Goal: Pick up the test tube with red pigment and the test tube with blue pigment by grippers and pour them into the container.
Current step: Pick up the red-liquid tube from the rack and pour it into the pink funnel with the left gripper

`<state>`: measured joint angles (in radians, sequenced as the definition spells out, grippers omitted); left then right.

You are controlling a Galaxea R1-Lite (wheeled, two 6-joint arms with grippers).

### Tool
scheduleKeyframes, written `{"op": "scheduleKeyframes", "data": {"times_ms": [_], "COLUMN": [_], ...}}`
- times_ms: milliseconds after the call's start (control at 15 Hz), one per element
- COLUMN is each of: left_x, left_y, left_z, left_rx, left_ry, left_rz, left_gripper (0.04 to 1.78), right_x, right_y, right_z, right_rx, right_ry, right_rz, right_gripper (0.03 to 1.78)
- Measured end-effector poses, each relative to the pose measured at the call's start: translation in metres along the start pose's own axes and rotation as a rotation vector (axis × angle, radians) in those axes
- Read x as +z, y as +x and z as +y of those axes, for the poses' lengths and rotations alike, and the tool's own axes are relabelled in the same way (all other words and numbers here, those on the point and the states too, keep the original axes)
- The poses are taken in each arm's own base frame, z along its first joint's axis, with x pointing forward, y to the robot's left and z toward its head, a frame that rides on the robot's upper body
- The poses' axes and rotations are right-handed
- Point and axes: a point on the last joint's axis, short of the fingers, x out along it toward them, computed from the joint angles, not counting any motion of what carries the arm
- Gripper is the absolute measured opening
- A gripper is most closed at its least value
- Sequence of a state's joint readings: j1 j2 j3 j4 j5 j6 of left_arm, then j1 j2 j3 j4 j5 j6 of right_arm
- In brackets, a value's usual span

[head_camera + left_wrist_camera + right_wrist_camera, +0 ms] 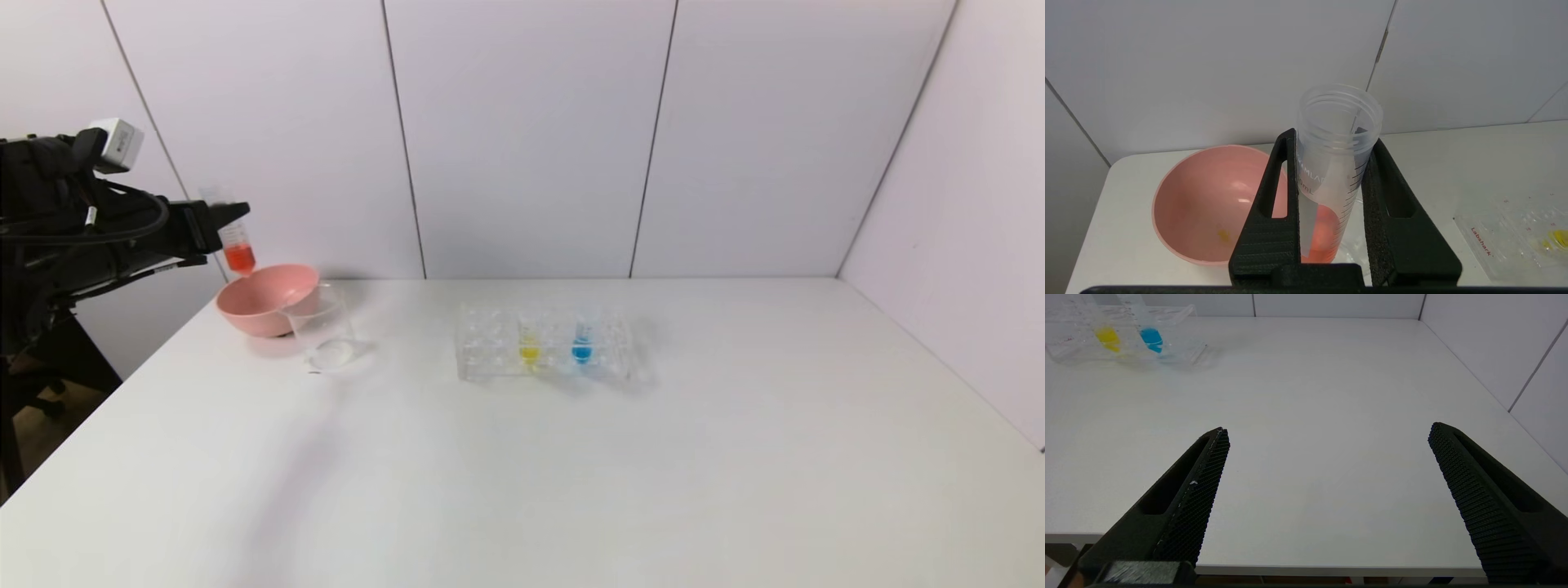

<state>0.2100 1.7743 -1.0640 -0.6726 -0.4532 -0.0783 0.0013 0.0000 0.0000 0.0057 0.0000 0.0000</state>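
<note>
My left gripper [222,226] is shut on the test tube with red pigment [237,247], which hangs upright in the air over the pink bowl's left rim. In the left wrist view both fingers of the gripper [1333,139] press the tube [1327,183], red liquid at its bottom, mouth open. The container [326,331], a clear beaker, stands on the table right of the bowl, below and right of the tube. The test tube with blue pigment [581,346] [1150,337] stands in the clear rack [490,351]. My right gripper [1329,430] is open and empty at the table's front edge.
A pink bowl [265,298] [1208,204] sits at the back left, touching the beaker. A yellow-liquid tube [529,348] [1107,337] stands in the rack [1180,347] left of the blue one. White walls close the back and right.
</note>
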Motion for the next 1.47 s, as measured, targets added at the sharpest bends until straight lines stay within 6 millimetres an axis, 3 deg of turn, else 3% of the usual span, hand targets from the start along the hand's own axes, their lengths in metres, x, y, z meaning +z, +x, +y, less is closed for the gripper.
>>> {"op": "scheduleKeyframes", "data": {"times_ms": [867, 1467], "left_x": [-0.008, -0.015], "left_y": [0.003, 0.015], "left_z": [-0.002, -0.003], "left_rx": [-0.089, -0.142], "left_ry": [0.128, 0.155], "left_rz": [0.098, 0.142], "left_gripper": [0.45, 0.45], "right_x": [0.0, 0.0], "right_y": [0.0, 0.0], "right_z": [0.0, 0.0], "right_rx": [0.0, 0.0], "right_ry": [0.0, 0.0], "right_rz": [0.0, 0.0], "right_gripper": [1.77, 1.77]}}
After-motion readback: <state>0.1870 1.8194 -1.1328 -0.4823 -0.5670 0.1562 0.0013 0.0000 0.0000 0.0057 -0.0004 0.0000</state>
